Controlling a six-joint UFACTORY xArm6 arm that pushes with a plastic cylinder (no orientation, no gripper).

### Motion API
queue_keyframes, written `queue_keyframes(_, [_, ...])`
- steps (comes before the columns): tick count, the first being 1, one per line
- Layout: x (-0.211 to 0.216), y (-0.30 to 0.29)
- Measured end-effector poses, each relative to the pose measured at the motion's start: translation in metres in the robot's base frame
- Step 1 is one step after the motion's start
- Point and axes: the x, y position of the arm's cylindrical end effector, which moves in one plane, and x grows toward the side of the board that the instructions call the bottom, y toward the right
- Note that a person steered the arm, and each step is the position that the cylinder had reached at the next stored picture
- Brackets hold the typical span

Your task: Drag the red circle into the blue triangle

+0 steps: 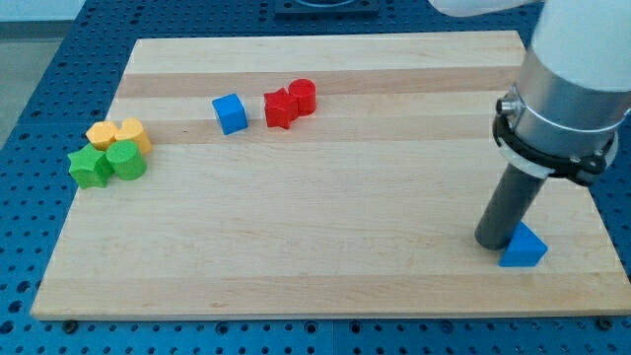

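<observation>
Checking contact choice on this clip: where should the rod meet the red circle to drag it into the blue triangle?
Judging by the layout, on the red circle's upper-left side, pushing toward the view's lower right, where the blue triangle sits. The red star touches its left, so come in from the view's top. My tip is now beside the triangle.

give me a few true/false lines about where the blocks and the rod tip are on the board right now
1. My tip is right beside the blue triangle, on its left in the view. True.
2. The red circle lies next to the blue triangle. False: it is far off near the view's top, touching the red star.
3. The blue cube sits left of the red star in the view. True.
4. The green blocks are at the view's right edge. False: they sit at the view's left, just below the orange blocks.
5. The wooden board holds one blue block only. False: two, the cube and the triangle.
</observation>
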Motion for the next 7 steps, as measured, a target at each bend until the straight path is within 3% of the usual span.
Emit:
queue_keyframes(1, [-0.021,-0.017])
queue_keyframes(3, [-0.149,-0.065])
queue_keyframes(5, [-0.257,-0.166])
queue_keyframes(6, [-0.283,-0.214])
queue_keyframes(7, [-0.277,-0.268])
